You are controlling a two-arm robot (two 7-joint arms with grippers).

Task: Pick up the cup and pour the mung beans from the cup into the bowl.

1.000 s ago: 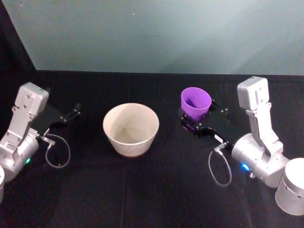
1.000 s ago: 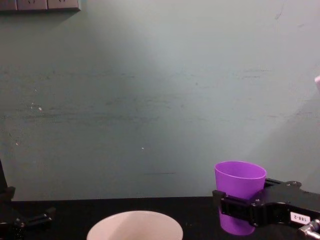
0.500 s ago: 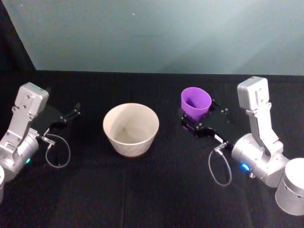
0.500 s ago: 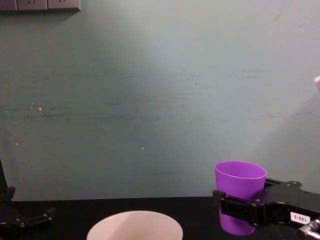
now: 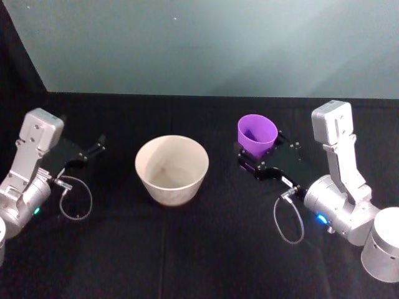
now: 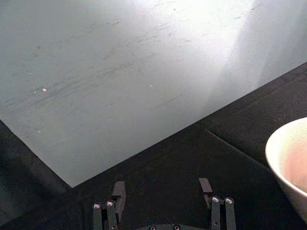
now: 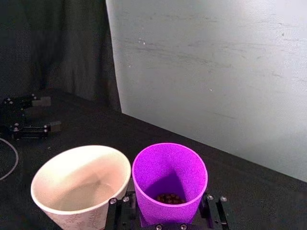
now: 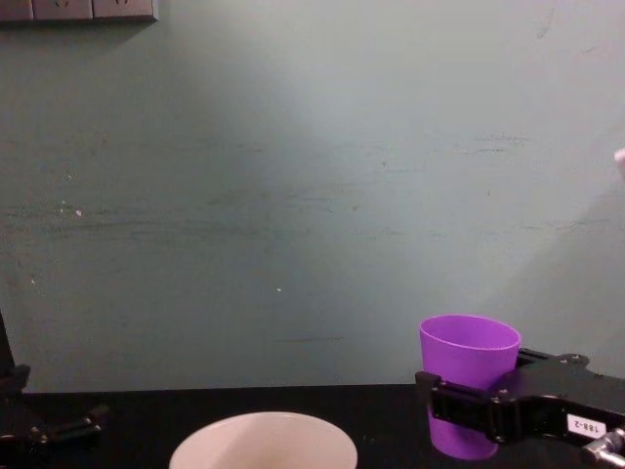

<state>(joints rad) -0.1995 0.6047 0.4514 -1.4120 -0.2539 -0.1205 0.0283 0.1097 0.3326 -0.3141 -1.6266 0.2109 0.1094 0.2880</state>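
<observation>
The cup is judged light, thin-walled and slippery, liable to flex if squeezed; the stiffer lower wall near the base is the sound hold. It is smooth purple plastic, tapered, without a handle, and has a few dark mung beans at the bottom. It is held upright in the air, right of the bench's middle, toward the far edge. The right end effector clamps its lower wall. The cream bowl sits mid-bench, apart from the cup. The left end effector rests spread and empty near the left edge.
</observation>
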